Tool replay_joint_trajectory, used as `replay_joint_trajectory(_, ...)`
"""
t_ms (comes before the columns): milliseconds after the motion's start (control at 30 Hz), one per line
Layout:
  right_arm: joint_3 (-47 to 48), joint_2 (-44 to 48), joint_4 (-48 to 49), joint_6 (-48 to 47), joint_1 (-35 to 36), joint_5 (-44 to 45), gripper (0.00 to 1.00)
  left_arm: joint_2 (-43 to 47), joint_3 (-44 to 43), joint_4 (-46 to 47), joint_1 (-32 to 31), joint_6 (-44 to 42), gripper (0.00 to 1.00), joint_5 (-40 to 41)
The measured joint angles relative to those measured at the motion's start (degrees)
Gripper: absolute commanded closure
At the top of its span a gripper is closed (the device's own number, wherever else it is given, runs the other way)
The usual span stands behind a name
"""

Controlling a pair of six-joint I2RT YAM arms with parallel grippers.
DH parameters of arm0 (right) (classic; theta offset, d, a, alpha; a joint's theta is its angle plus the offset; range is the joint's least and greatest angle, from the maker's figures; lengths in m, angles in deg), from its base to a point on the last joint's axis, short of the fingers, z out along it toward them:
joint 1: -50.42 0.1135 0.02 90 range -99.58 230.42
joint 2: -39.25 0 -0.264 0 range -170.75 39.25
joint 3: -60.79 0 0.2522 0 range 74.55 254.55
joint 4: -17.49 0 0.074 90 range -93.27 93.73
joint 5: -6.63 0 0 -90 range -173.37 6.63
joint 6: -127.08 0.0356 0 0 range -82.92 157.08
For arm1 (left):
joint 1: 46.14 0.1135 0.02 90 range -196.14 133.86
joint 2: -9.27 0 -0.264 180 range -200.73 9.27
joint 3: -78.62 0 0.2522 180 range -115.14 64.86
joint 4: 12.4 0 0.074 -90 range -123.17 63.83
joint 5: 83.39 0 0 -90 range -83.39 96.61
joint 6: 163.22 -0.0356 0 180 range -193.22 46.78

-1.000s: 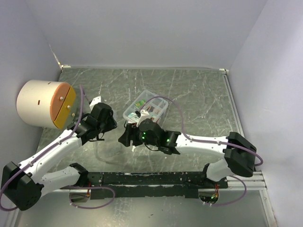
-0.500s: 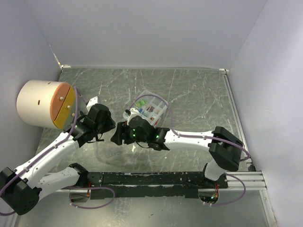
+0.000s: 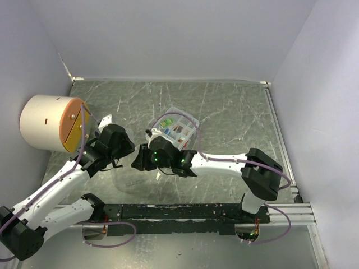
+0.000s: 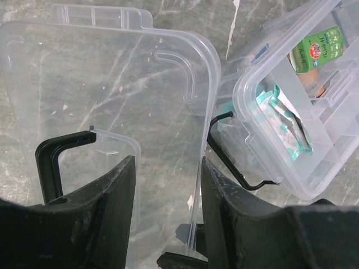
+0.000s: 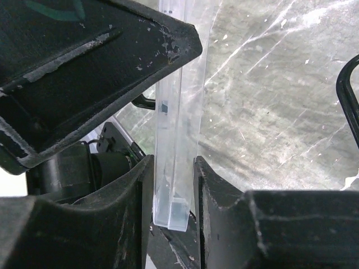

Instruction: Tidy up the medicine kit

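The clear medicine kit box (image 3: 178,128) stands open mid-table, with a green packet (image 4: 317,49) and teal sachets (image 4: 280,120) inside. Its clear lid (image 4: 112,84) is off the box and held just left of it, with black latch handles (image 4: 56,154) at its sides. My right gripper (image 3: 140,159) is shut on the lid's rim (image 5: 179,112), seen in the right wrist view (image 5: 174,168). My left gripper (image 3: 126,150) is open in the left wrist view (image 4: 167,168). It straddles the lid's edge, which stands against the right finger (image 4: 224,207).
A large cream cylinder with an orange end (image 3: 53,123) stands at the far left. Grey walls close in the table on the left, back and right. The black mounting rail (image 3: 185,212) runs along the near edge.
My right arm has swung left with the lid, uncovering the box's compartments. My left gripper has shifted slightly left and stays at the lid's edge.
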Motion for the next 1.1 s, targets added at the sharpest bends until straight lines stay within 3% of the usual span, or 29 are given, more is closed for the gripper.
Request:
replay_joint_trajectory(333,-0.9,3.23,1.9,0.2,-1.25,-2.38,0.78,1.99,-1.53,-1.11,0.07,-1.03,0.15,-0.15)
replay_joint_trajectory(900,-4.39,5.75,5.86,2.19,-5.99,-10.56,0.86,4.37,-8.98,-3.56,0.09,-4.37,0.13,1.27)
replay_joint_trajectory(1100,-4.39,6.05,6.88,3.61,-8.02,-13.77,0.99,7.54,-10.1,-4.57,0.09,-3.87,0.13,4.52)
